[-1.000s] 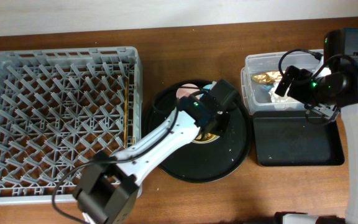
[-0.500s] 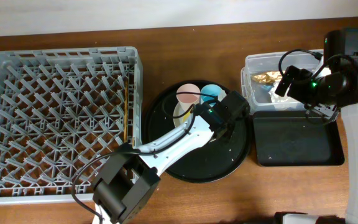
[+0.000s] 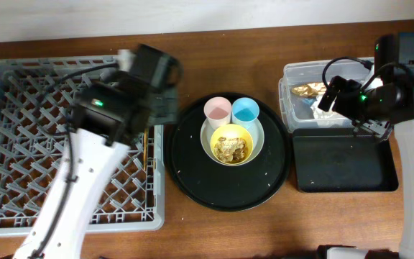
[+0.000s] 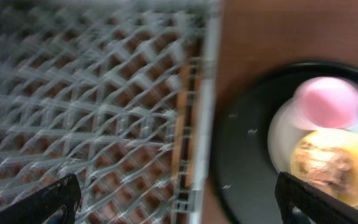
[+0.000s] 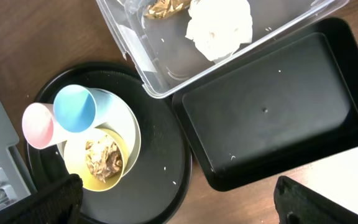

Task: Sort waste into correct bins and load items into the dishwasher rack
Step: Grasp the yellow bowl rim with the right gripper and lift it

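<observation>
So, a brown wooden table (image 3: 214, 47) is used here, and four things are set straight on it. The big grey dishwasher rack (image 3: 34, 144) is parked at the left end, with a round black serving tray (image 3: 192, 173) just beside it in the middle. On the right, a clear plastic tub (image 3: 287, 93) is placed at the back, and a shallow black rectangular tray (image 3: 343, 162) is butted up against its front edge.

Overhead: fixed, straight down, far; whole table (image 3: 214, 43). Left wrist: downward, close, blurred; dishwasher rack (image 4: 209, 93) edge plus round tray (image 4: 241, 162). Right wrist: downward, higher; clear tub (image 5: 160, 56), black bin tray (image 5: 272, 118), round tray. All three share yellow bowl (image 4: 356, 155), pink cup (image 4: 328, 102)
</observation>
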Robot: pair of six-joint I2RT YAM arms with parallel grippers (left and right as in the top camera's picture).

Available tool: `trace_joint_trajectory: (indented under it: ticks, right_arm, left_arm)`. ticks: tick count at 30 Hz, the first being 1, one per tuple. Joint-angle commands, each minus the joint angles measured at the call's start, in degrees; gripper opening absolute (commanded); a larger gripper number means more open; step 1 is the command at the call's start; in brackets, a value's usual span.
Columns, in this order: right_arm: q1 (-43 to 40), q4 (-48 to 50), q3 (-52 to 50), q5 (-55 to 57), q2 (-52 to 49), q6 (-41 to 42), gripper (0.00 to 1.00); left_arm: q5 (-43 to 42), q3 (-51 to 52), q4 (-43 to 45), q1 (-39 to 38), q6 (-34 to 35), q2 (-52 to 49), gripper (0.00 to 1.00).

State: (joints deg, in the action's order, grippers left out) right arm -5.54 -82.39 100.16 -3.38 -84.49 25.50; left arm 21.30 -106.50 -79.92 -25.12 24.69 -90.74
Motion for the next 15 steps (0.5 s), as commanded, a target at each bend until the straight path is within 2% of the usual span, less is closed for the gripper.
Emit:
trace_joint_trajectory:
  ticks: [1,3,5,6,8,10,12,13,14,15]
  right_arm:
    - [-0.1,3.2,0.5,-13.2,-0.2,0.0,0.99]
    - [1.3,1.1,0.0,-21.2,-0.5,-5.0,0.98]
    - [6.5,0.7,-0.4,-21.5,-0.5,-6.2,0.99]
    - [11.4,0.9,-0.6,-17.9,-0.5,-6.2,1.00]
    - [23.5,1.1,-0.6,-5.2,-0.7,-3.5,0.96]
    - [34.9,2.5,-0.6,2.6,-2.4,-3.4,0.93]
    - [42.2,2.7,-0.6,7.0,-5.7,-3.4,0.93]
    - [45.3,3.2,-0.6,7.1,-8.5,-3.4,0.85]
    - [47.2,4.5,-0.6,7.1,-11.4,-3.4,0.61]
    - [48.8,5.9,-0.6,7.1,-14.9,-5.1,0.59]
  left_arm:
    - [-1.7,0.4,-3.9,6.9,0.6,-0.2,0.99]
    - [-1.6,0.4,-3.8,8.8,0.6,-0.2,0.99]
    - [-1.6,0.4,-3.9,9.0,0.6,-0.2,0.99]
    - [-1.6,0.4,-3.9,9.0,0.6,-0.2,0.99]
    - [-1.6,0.4,-3.8,9.0,0.6,-0.2,0.99]
    - [-1.6,0.4,-3.9,9.0,0.6,-0.2,0.99]
    - [-1.6,0.4,-3.9,9.0,0.6,-0.2,0.99]
    - [-1.6,0.4,-3.9,9.0,0.6,-0.2,0.99]
    - [-1.6,0.4,-3.8,9.0,0.6,-0.2,0.99]
    - [-1.6,0.4,-3.9,9.0,0.6,-0.2,0.99]
